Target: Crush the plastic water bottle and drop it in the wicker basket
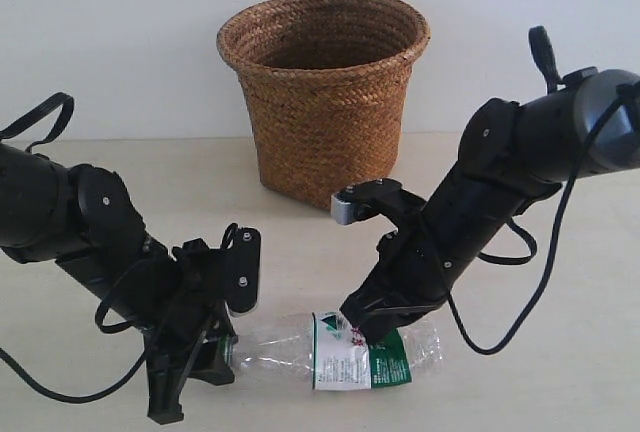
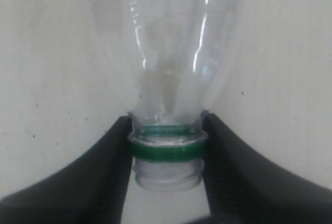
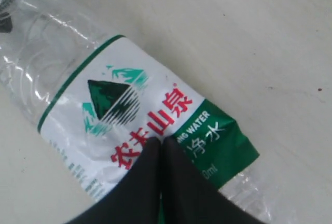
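Note:
The plastic water bottle [image 1: 340, 354] lies on its side on the table near the front edge, its green-and-white label with red characters facing up. My left gripper [image 1: 226, 350] is shut on its neck. In the left wrist view both black fingers clamp the neck of the bottle [image 2: 166, 53] at the green ring, and the mouth shows no cap. My right gripper [image 1: 365, 335] comes down from the right, shut, with its fingertips together and pressed onto the label. In the right wrist view my right gripper [image 3: 161, 143] touches the label of the bottle [image 3: 114, 94], which looks creased there. The wicker basket [image 1: 325, 102] stands upright behind.
The pale table [image 1: 560, 392] runs back to a white wall just behind the basket. The basket stands between the two arms, roughly a bottle's length behind the bottle. Black cables hang from both arms.

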